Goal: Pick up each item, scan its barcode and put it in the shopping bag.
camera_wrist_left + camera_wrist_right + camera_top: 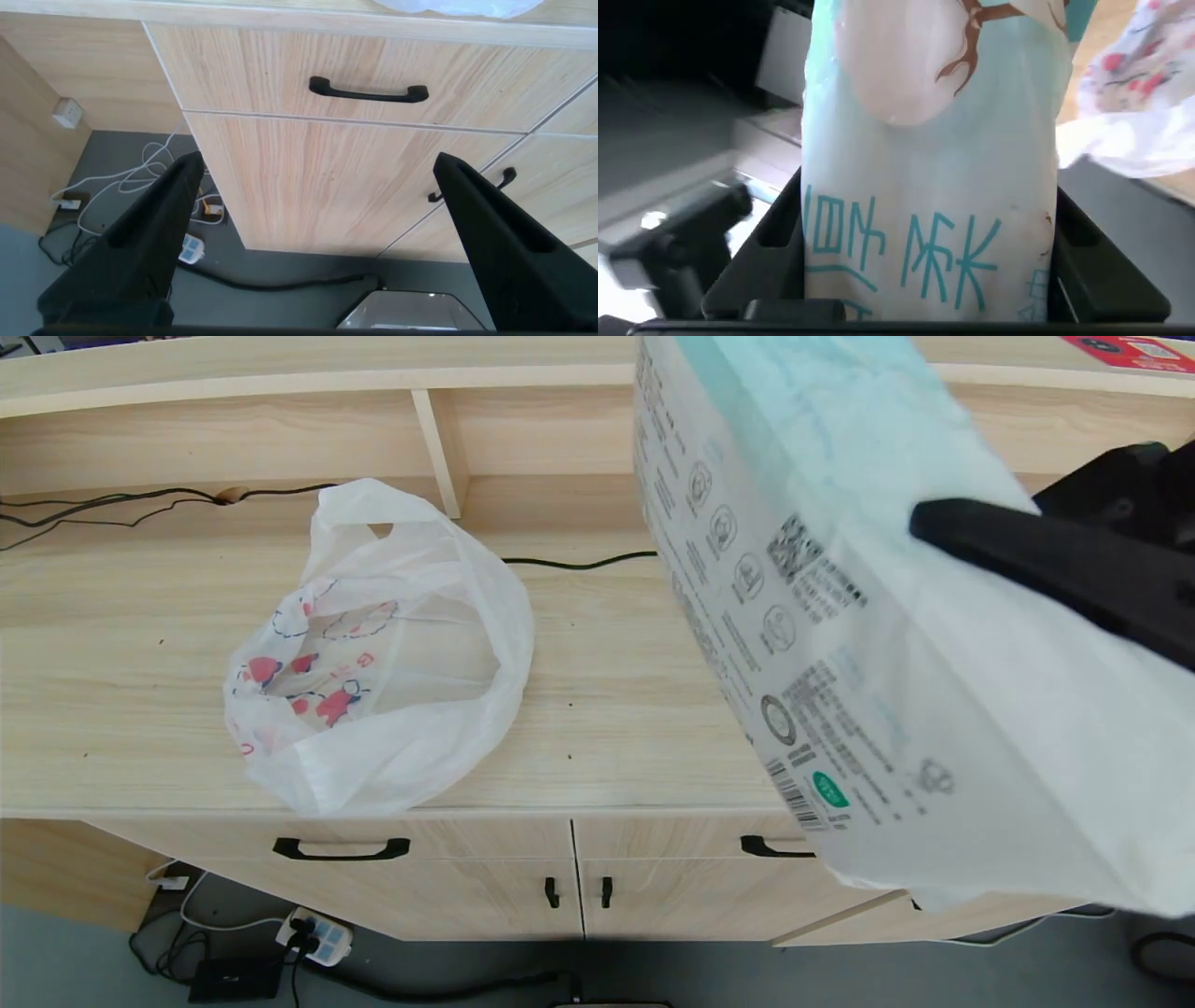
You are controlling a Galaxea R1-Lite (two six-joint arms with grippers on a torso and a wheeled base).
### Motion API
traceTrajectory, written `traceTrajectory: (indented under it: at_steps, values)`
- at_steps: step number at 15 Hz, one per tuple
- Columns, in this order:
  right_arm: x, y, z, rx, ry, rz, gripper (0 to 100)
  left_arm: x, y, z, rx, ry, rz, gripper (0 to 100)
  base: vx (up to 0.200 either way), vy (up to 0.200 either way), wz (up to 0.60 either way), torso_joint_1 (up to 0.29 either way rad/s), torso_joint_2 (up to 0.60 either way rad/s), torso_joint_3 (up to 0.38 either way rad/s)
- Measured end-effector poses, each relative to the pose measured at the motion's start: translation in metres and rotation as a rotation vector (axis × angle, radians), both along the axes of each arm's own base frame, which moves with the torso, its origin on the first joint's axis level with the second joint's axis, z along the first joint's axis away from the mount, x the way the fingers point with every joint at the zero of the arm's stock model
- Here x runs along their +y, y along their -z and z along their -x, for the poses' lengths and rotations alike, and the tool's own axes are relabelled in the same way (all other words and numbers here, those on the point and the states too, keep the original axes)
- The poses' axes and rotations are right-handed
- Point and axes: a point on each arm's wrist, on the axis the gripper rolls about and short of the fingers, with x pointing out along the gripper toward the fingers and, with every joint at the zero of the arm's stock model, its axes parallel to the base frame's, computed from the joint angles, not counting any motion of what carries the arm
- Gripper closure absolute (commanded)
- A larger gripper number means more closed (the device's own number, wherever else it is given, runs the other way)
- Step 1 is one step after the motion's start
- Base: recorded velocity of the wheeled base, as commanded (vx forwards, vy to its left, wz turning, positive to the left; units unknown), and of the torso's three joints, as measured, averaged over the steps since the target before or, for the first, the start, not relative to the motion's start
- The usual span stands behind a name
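Note:
A large white and pale blue soft package [887, 616] hangs close before the head camera at the right, its printed side with a barcode [794, 798] facing me. My right gripper [1055, 569] is shut on the package, one black finger [1027, 555] lying across its face. In the right wrist view the package [929, 159] sits between the black fingers [761, 252]. The white shopping bag [383, 653] with red print lies open on the wooden counter at the left. My left gripper [318, 233] is open, below the counter's edge, in front of the drawer fronts.
The wooden counter [607, 709] has a raised back shelf with a divider [439, 448]. A black cable [569, 562] runs along the back. Drawers with black handles [341, 848] lie below. A power strip [313, 933] and cables sit on the floor.

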Motion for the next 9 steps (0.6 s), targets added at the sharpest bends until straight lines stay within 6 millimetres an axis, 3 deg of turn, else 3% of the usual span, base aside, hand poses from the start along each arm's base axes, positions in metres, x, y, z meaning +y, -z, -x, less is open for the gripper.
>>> traceTrajectory:
  at_steps: [4,9]
  values:
    - [-0.016,0.014,-0.01,-0.326,0.259,0.294,100,0.0,0.0,0.0,-0.001,0.0,-0.002,0,0.0,0.0,0.0,0.0,0.0,0.0]
    - [-0.023,-0.013,-0.012,-0.584,0.54,0.461,100,0.0,0.0,0.0,0.0,0.0,0.001,0,0.0,0.0,0.0,0.0,0.0,0.0]
